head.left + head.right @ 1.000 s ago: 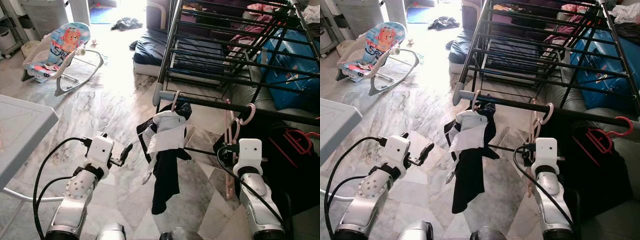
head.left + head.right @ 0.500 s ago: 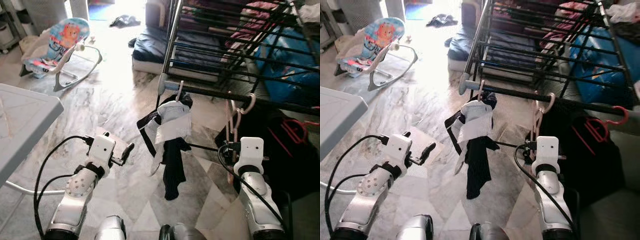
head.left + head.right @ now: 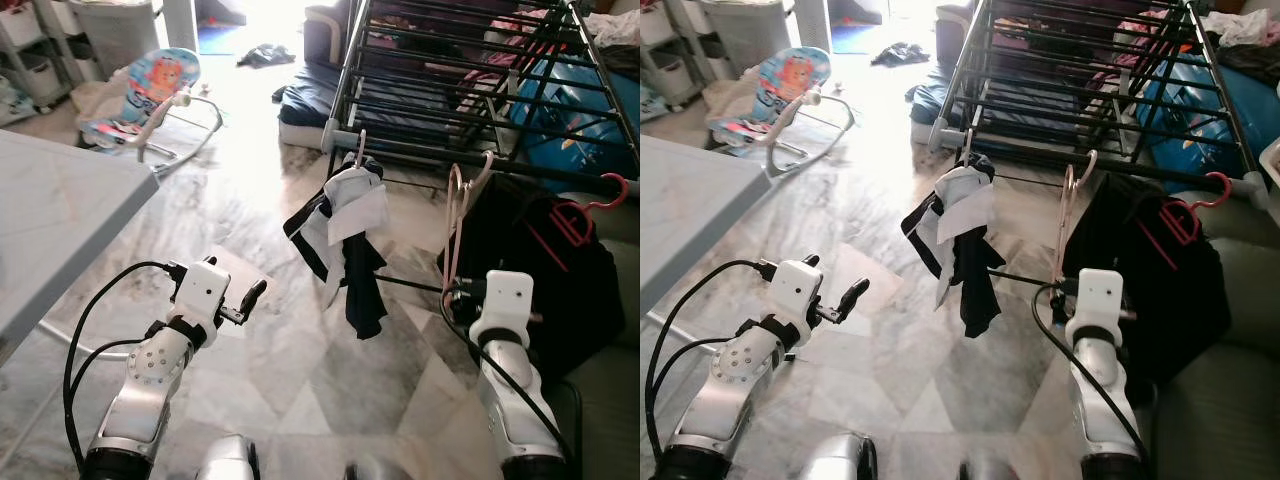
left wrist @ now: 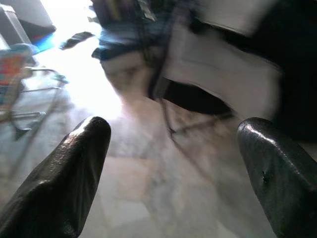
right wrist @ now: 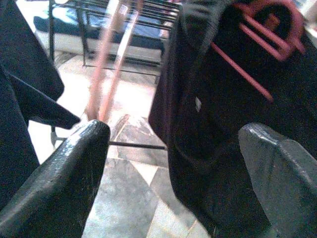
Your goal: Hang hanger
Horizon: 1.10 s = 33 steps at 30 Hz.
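A grey-white marble floor (image 3: 250, 230) is seen across the middle of the scene, brightly lit toward twelve o'clock. A baby bouncer (image 3: 140, 95) with a colourful printed seat is set at ten o'clock. The corner of a pale table (image 3: 50, 225) juts in at nine o'clock. A dark blue mattress (image 3: 310, 100) is laid on the floor at twelve o'clock, with a dark crumpled cloth (image 3: 265, 55) beyond it. A blue bag (image 3: 575, 125) is seen at two o'clock. A grey shelf unit (image 3: 670, 50) is placed at the far ten o'clock edge.
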Motion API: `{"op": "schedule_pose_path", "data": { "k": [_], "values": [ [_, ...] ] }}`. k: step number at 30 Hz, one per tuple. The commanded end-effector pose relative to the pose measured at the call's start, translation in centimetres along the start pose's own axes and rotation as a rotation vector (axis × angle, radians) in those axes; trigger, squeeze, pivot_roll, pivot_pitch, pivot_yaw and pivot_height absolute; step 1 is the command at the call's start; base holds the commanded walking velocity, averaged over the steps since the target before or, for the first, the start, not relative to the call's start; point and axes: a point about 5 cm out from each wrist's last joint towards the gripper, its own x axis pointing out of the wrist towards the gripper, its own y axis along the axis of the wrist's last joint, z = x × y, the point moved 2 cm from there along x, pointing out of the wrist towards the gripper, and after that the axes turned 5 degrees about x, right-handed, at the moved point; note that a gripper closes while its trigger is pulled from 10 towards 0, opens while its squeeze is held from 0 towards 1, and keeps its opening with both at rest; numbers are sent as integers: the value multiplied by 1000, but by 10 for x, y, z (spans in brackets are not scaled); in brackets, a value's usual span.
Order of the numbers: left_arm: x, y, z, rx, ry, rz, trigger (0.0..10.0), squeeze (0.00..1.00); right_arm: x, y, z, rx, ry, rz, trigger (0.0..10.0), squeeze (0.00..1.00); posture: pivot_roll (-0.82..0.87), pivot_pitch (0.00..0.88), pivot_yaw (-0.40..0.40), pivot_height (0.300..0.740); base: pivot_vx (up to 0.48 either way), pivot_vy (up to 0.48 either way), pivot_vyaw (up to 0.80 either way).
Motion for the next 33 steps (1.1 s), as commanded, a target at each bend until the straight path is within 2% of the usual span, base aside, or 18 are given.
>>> {"op": "schedule_pose_path", "data": {
  "k": [1,3,4,7,9,11,13,14,15,17,18,19,20,31,33],
  "values": [
    [4,3,-4,44,-28,-1,10000,0,-1,-1,1,36,-34,8,10000,973,-23,0,20,740,0,0,0],
    [4,3,-4,44,-28,-1,10000,0,-1,-1,1,36,-34,8,10000,973,-23,0,20,740,0,0,0],
    [6,4,-6,53,-32,-2,10000,0,-2,-1,0,48,-42,14,10000,784,-27,0,15,740,0,0,0],
    [7,6,-5,45,-14,5,10000,0,-3,0,-1,55,-17,20,10000,725,-25,0,9,740,0,0,0],
    [5,5,-3,37,-2,7,10000,0,-2,2,-3,36,6,28,10000,604,-16,0,-9,740,-240,0,0],
    [2,5,-1,29,6,9,10000,0,0,3,-5,29,20,33,10000,584,-10,6,-20,740,-120,0,0],
    [-4,2,4,19,22,8,10000,0,4,5,-10,25,53,38,10000,392,7,14,-46,740,0,0,0],
    [-6,1,5,15,26,6,10000,0,5,5,-11,22,60,40,10000,392,7,14,-46,740,0,0,0],
    [-8,0,6,13,30,3,10000,0,7,7,-13,21,72,41,10000,278,11,18,-55,740,0,0,0],
    [-9,0,7,13,30,2,10000,0,7,7,-14,22,78,41,10000,278,11,18,-55,740,0,0,0],
    [-11,-1,7,13,34,0,10000,0,9,10,-18,24,94,50,10000,43,13,20,-60,740,0,0,0],
    [-11,-1,7,12,36,0,10000,0,9,12,-19,23,99,54,10000,43,13,21,-61,740,0,0,0],
    [-12,-1,7,12,38,-2,10000,0,10,13,-19,23,103,59,10000,0,10,22,-63,740,0,0,0],
    [-16,-3,9,24,36,-14,10000,0,9,12,-17,2,125,62,10000,0,1,35,-74,740,0,0,0],
    [-15,-2,10,22,35,-9,10000,0,9,14,-20,-22,153,75,10000,0,1,37,-82,740,0,0,800]
  ]
}}
